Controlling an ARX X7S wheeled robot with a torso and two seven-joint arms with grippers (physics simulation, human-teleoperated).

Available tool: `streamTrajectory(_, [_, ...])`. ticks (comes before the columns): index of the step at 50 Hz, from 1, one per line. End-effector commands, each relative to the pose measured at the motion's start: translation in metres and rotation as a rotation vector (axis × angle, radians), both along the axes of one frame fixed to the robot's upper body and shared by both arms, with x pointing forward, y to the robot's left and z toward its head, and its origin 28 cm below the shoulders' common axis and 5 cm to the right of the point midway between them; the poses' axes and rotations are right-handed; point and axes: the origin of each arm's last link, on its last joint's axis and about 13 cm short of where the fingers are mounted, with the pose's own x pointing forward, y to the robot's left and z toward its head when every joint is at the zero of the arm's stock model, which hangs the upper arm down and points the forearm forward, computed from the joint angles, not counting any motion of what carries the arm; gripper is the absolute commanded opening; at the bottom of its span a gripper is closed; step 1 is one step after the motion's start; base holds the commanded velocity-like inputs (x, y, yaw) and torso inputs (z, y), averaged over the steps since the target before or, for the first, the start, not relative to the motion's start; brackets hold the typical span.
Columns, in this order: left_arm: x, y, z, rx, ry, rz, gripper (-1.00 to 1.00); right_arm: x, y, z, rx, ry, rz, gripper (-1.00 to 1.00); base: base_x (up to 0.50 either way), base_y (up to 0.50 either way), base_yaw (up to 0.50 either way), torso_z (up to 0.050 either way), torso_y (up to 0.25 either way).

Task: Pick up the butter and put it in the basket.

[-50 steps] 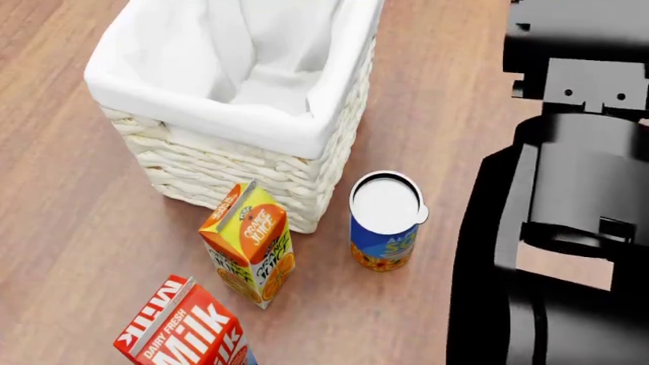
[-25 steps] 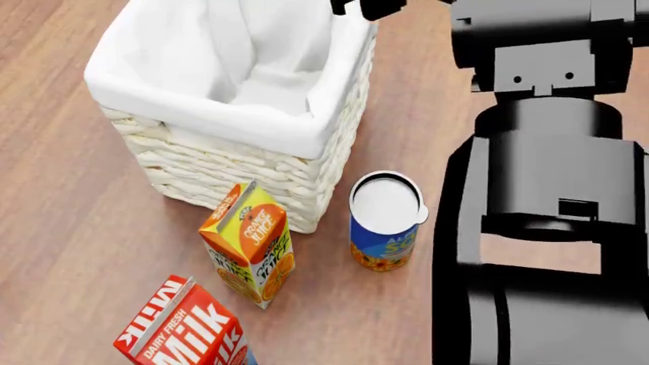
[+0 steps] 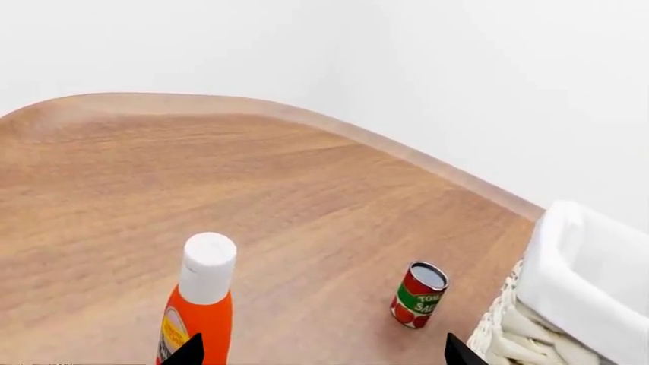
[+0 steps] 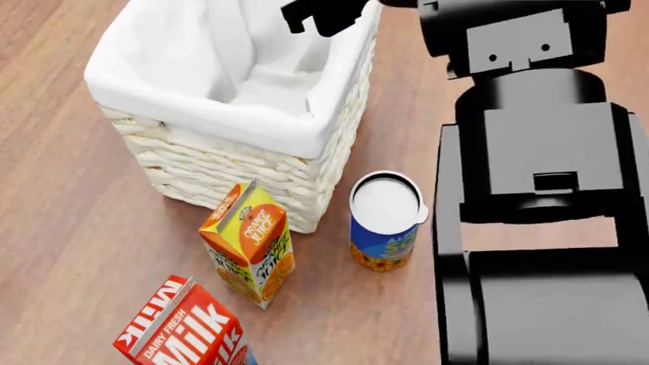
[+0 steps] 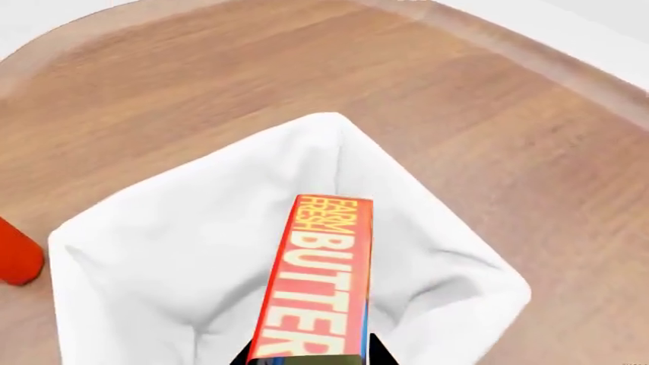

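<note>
Butter [image 5: 315, 285] in right tool [image 5: 309, 357] above basket [image 5: 152, 258]

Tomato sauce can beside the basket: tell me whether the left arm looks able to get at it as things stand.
Probably yes. In the left wrist view the tomato sauce can stands upright on bare wooden table, just clear of the basket, with nothing between it and the left gripper. The orange bottle stands off to one side.
</note>
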Motion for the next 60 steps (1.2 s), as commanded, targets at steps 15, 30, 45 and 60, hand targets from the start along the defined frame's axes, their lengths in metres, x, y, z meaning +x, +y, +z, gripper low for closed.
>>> streamTrajectory(15, [-0.004, -0.002, 0.003, -0.016, 0.001, -0.002, 1.0, -0.002, 0.006, 0.003, 0.03, 0.079, 0.057, -1.0, 0.0, 0.0, 0.0, 0.001, 0.001])
streamTrajectory(30, [-0.011, -0.004, 0.005, -0.028, 0.003, -0.003, 1.0, 0.0, 0.014, 0.002, 0.036, 0.082, 0.13, -1.0, 0.0, 0.0, 0.0, 0.001, 0.001])
streamTrajectory(45, [-0.011, -0.003, 0.007, -0.041, 0.003, 0.002, 1.0, 0.004, 0.021, -0.01, 0.079, 0.082, 0.186, -1.0, 0.0, 0.0, 0.0, 0.0, 0.001])
streamTrajectory(60, [-0.021, -0.005, 0.013, -0.054, 0.005, 0.004, 1.0, 0.005, 0.03, -0.017, 0.094, 0.105, 0.237, -1.0, 0.0, 0.0, 0.0, 0.001, 0.001])
